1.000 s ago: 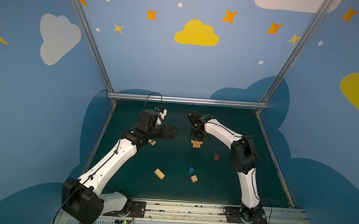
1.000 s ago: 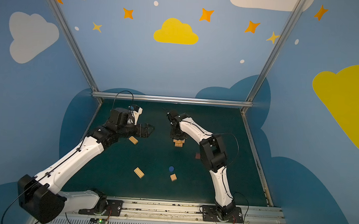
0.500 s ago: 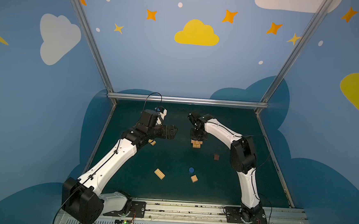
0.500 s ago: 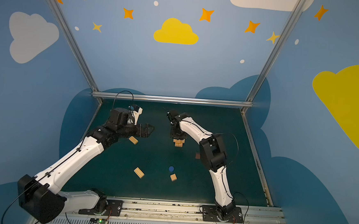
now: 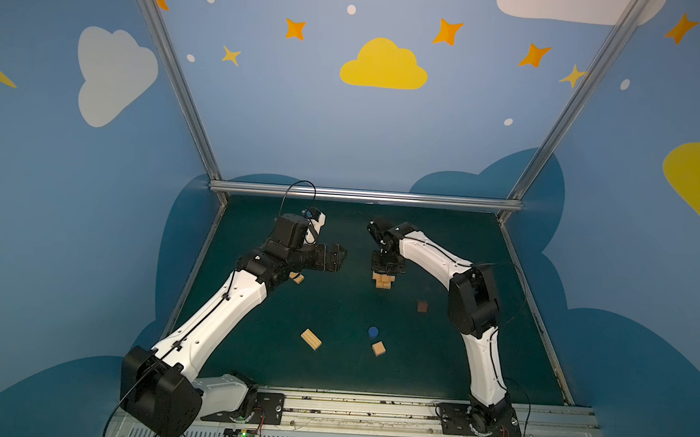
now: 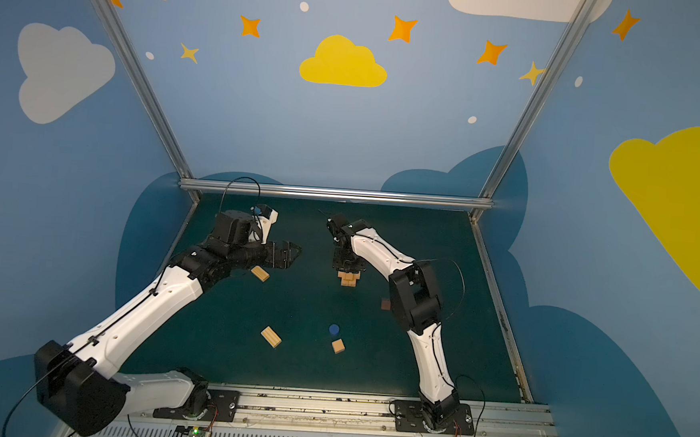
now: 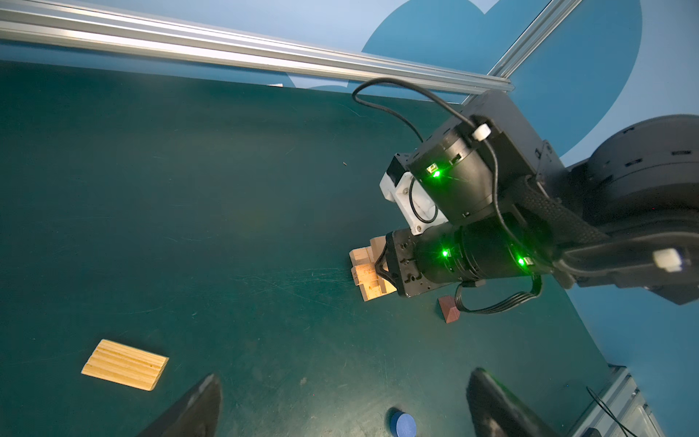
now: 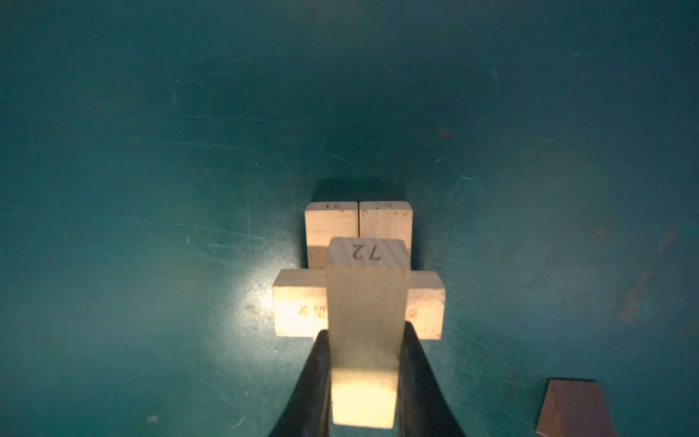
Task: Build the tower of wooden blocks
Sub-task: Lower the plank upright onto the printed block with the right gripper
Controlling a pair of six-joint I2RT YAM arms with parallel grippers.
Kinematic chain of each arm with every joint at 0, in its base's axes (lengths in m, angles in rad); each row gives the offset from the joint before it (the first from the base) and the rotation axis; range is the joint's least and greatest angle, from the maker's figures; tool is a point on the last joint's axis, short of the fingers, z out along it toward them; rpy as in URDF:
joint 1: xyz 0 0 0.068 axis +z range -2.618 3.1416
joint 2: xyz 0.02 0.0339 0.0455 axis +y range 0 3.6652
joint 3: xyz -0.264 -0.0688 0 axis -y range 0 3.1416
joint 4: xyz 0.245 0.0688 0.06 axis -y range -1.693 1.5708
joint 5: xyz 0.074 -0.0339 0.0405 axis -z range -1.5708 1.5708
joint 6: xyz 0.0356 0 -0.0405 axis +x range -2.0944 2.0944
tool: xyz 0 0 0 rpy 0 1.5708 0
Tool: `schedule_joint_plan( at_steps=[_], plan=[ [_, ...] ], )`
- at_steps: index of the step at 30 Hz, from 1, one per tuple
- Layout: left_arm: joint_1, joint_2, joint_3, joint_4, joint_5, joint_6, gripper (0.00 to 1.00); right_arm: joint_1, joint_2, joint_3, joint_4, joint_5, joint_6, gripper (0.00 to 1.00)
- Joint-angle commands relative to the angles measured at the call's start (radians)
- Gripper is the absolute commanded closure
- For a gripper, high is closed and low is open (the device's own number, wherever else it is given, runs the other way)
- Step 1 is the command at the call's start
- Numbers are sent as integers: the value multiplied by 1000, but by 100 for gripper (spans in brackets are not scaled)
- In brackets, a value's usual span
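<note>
Right wrist view: right gripper (image 8: 365,333) clamped on a tan bar marked 72 (image 8: 365,302), fingers on its two long sides. Held bar sits over the wood block tower (image 8: 299,310), which is one crosswise bar on two side-by-side bars. Cannot tell whether it touches the crosswise bar. On the mat (image 8: 151,151), apart from the tower, lies a dark reddish-brown cube (image 8: 571,408).

Left wrist view: left gripper (image 7: 346,374) jaws wide apart, holding nothing, above the mat. Seen between its fingers is a blue round piece (image 7: 403,424). Left of that is a grooved tan block (image 7: 125,364).

Both top views: tower mid-table toward the far side, under the right gripper. Left gripper hovers left of it, well apart. Just nearer than the blue piece is a tan cube (image 5: 378,348). Half hidden beneath the left arm (image 5: 226,307) is a loose tan bar (image 5: 297,278).
</note>
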Motion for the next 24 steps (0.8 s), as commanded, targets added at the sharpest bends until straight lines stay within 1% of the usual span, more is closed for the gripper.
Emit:
schedule_joint_plan(
  at_steps=[1,5,12,15,19,24],
  plan=[
    [5,6,25,-14,0,7,0,-7,22,29,-26,-10,7,88],
    [5,4,26,-15,0,7,0,-8,23,31,-26,-15,6,82],
    [5,4,26,-17,-1,9,0,-11,27,31,-30,-21,5,78],
    [5,2,25,-16,-1,9,0,-11,29,31,-31,-20,6,71],
    [4,3,25,-15,0,9,0,-13,31,30,-34,-19,6,68],
    [5,3,25,-16,-2,9,0,-14,34,31,-35,-21,3,67]
  ],
)
